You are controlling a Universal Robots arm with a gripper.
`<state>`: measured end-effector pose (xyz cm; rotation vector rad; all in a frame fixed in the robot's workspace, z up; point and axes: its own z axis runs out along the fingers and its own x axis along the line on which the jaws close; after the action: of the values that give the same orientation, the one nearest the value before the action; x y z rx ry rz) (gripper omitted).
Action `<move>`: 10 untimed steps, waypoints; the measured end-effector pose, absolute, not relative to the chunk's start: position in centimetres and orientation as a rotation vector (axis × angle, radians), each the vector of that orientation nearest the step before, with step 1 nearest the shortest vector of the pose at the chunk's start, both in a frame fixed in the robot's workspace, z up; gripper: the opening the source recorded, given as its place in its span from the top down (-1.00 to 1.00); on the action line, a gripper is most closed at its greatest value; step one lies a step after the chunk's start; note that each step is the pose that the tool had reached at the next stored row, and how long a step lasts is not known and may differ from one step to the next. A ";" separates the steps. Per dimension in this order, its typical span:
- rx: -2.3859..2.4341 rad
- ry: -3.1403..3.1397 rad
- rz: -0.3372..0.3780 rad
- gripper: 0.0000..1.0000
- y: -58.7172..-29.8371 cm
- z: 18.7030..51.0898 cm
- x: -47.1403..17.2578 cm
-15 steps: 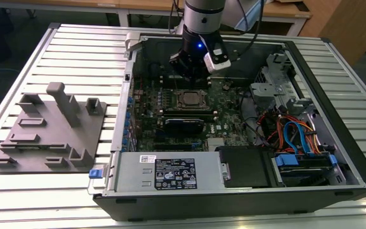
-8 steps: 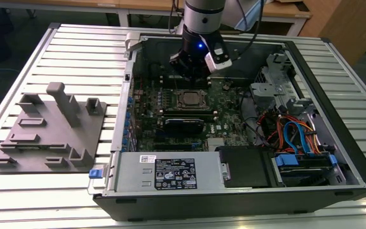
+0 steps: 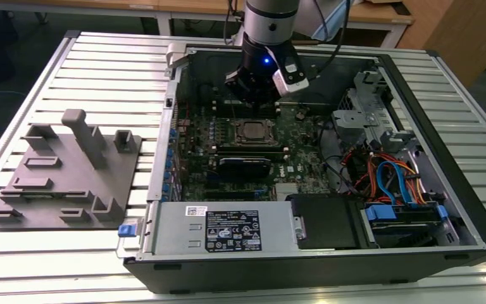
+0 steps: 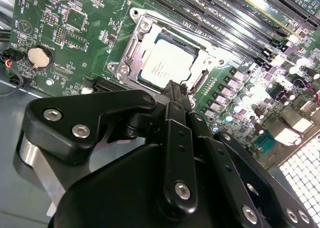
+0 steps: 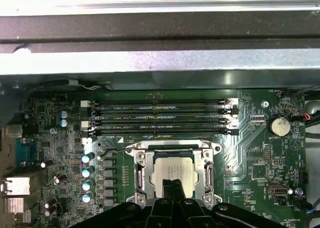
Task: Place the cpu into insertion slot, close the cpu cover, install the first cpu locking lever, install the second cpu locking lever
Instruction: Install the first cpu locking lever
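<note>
The cpu [image 5: 172, 169] [image 4: 161, 63] [image 3: 252, 131] lies flat in its socket on the motherboard, its dull silver top facing up. Around it the silvery cpu cover [image 5: 141, 169] [image 4: 131, 51] lies down as a frame. A thin wire locking lever [image 5: 111, 152] runs by one socket corner; I cannot tell whether it is latched. My gripper [image 5: 173, 187] [image 4: 178, 88] [image 3: 255, 101] hangs just above the socket's edge. Its black fingers are shut together with nothing between them.
Several long memory slots [image 5: 160, 119] run beside the socket, next to the case wall [image 5: 150, 32]. A coin battery [image 5: 279, 126] sits nearby. Power supply [image 3: 226, 231] and cabled drive bay [image 3: 395, 180] fill the case front. A grey fixture block [image 3: 66, 177] stands outside.
</note>
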<state>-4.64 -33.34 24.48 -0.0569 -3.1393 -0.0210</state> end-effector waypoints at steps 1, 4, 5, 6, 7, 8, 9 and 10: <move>-0.057 -3.139 -0.021 0.80 -33.3 24.5 -4.6; -0.057 -3.139 -0.021 0.80 -33.3 24.5 -4.6; -0.057 -3.139 -0.021 0.80 -33.3 24.5 -4.6; -0.057 -3.139 -0.021 0.80 -33.3 24.5 -4.6; -0.057 -3.139 -0.021 0.80 -33.3 24.5 -4.6; -0.056 -3.139 -0.021 0.80 -33.3 24.5 -4.7; -0.056 -3.139 -0.021 0.80 -33.3 24.5 -4.7; -0.056 -3.139 -0.021 0.80 -33.3 24.5 -4.9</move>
<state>-4.85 -33.34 24.48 -0.0560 -3.1394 -0.0212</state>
